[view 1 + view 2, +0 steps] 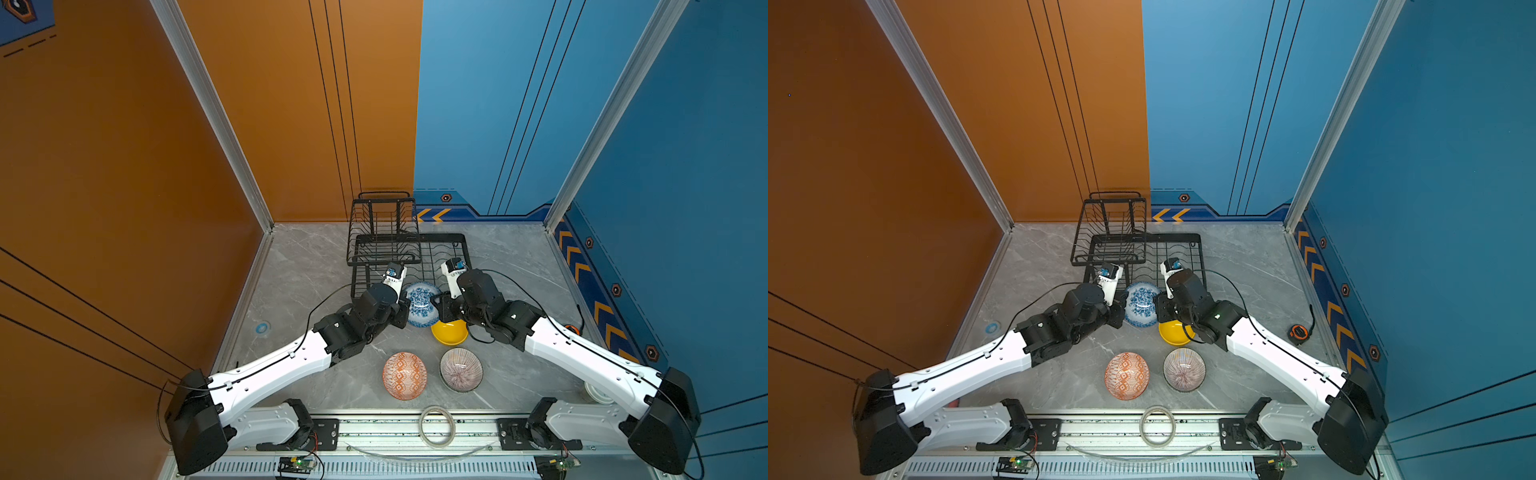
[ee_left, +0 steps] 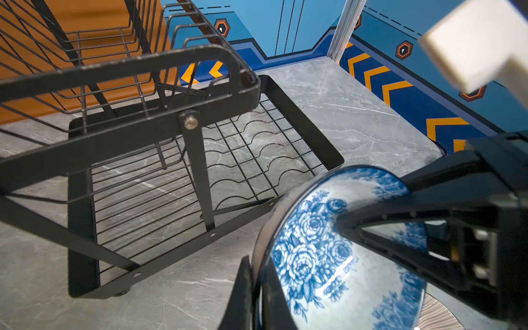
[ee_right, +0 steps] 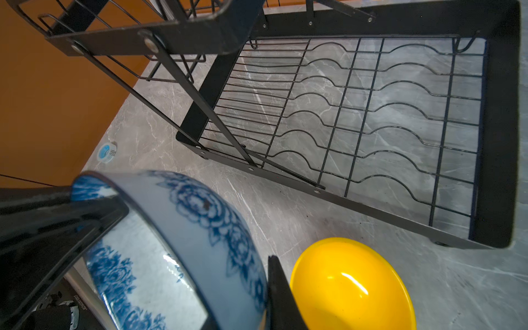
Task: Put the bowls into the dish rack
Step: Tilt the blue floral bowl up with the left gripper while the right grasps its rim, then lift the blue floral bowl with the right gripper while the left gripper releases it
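Top views: the left pincer (image 1: 402, 311) and right pincer (image 1: 436, 302) each clamp one side of the blue bowl (image 1: 422, 303), held tilted between them. The rack (image 1: 459, 243) stands just ahead of both, unloaded; the yellow bowl (image 1: 449, 334) rests under the right pincer.

Left wrist view: the left pincer (image 2: 255, 297) is closed on the rim, one finger inside, one outside; the right pincer (image 2: 385, 200) grips the opposite rim.

Right wrist view: the right pincer (image 3: 197, 237) appears closed across the bowl wall; the rack's (image 3: 500, 114) slots lie ahead of it.

Likely step: handing the bowl from the left pincer to the right. Open the left pincer and draw it away, the right alone keeping the bowl. Clear the front rail and slanted strut, seat the bowl on edge in a slot, release once the wires carry it
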Controlling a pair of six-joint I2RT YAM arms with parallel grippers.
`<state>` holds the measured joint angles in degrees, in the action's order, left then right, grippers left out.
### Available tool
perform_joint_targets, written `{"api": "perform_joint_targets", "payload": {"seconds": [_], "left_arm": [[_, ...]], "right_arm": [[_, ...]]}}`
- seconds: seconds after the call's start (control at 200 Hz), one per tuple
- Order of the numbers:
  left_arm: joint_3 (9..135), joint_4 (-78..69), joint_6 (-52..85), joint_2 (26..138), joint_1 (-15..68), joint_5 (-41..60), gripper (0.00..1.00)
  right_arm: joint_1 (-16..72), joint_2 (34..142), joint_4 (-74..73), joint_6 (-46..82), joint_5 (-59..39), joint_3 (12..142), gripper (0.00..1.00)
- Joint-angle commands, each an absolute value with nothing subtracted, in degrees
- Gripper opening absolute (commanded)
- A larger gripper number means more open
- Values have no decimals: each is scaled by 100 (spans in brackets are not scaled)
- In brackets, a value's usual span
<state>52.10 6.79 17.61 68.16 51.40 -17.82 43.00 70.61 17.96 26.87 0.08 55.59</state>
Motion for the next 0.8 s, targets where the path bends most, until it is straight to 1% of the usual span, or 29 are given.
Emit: {"api": "perform_joint_targets", "payload": {"seconds": [0.0,0.16,0.18,0.21,0.23,0.355,0.381,0.396,0.411,0.456,0.496,0.646,0.796], "left_arm": [[5142,264,1933,6698,5186,-1705,0],[5128,480,1922,6620,5185,-1603,0],[5141,547,1902,6612,5180,-1605,6],[5150,666,1867,6580,5176,-1610,17],[5159,744,1841,6555,5175,-1619,26],[5138,1340,1670,6331,5088,-1607,74],[5137,1439,1645,6278,5070,-1581,82],[5126,1498,1624,6245,5049,-1569,85],[5124,1559,1611,6214,5037,-1565,91],[5116,1753,1593,6130,4979,-1576,100],[5107,1901,1580,6064,4921,-1559,98],[5005,2230,1547,5842,4714,-1492,98],[4890,2313,1555,5698,4512,-1395,98]], "right_arm": [[4243,6829,1678,2698,52,5431,0],[4207,6714,1683,2599,94,5361,0],[4194,6693,1681,2566,97,5350,0],[4164,6660,1687,2497,90,5334,0],[4139,6639,1686,2435,80,5327,0],[4067,6501,1726,1796,12,5305,0],[3859,6483,1727,1653,-12,5308,0],[3834,6473,1724,1560,-37,5309,0],[3806,6465,1731,1474,-55,5299,0],[3744,6452,1708,1133,-105,5293,0],[3692,6465,1722,834,-114,5302,0],[3647,6531,1672,-189,13,5384,0],[3648,6517,1303,-1234,634,5310,0]]}}
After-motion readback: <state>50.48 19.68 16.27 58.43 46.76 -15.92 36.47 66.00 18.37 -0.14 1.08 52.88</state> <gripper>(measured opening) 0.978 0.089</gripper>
